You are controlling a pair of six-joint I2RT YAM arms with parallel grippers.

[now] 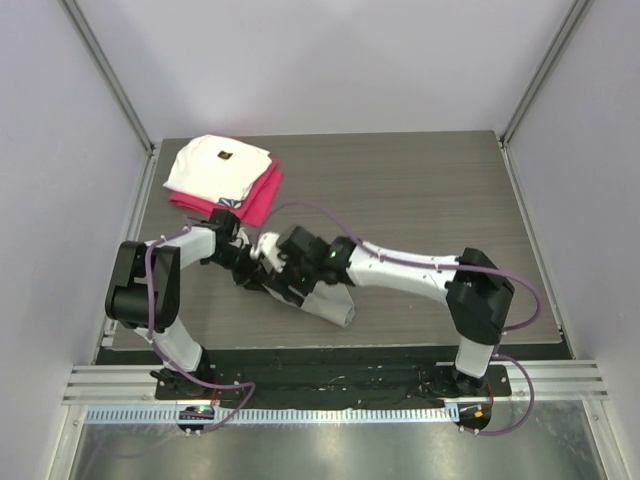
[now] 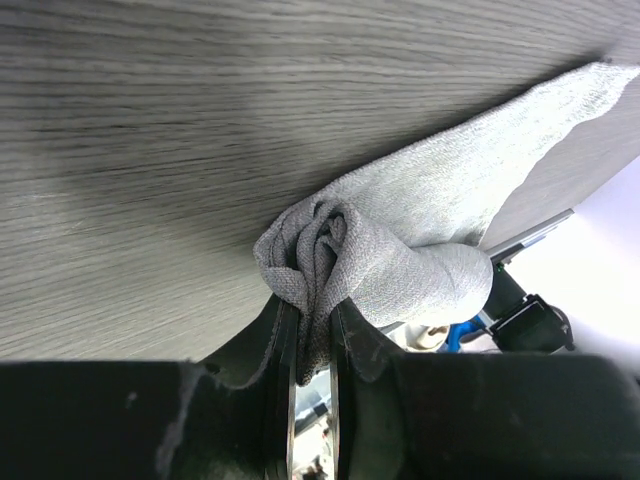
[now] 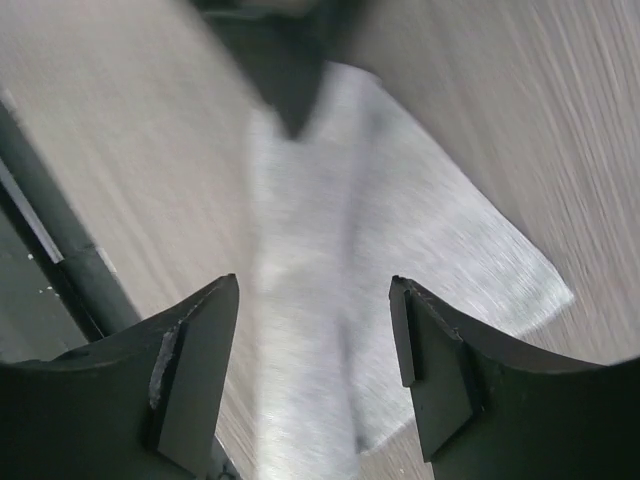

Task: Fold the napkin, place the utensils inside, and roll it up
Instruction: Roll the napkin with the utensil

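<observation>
Grey wood-grain table, plain pale lilac walls, aluminium corner posts, even soft light

Napkin lies on the table, front and left of centre, its left end inside the left gripper, the right gripper just above it. Back-left corner: one folded cloth stacked on a second cloth.

The left gripper and right gripper are crowding close together over the near-left table, hanging above a bunched napkin. A white cloth is lying on a red cloth, far left.
</observation>
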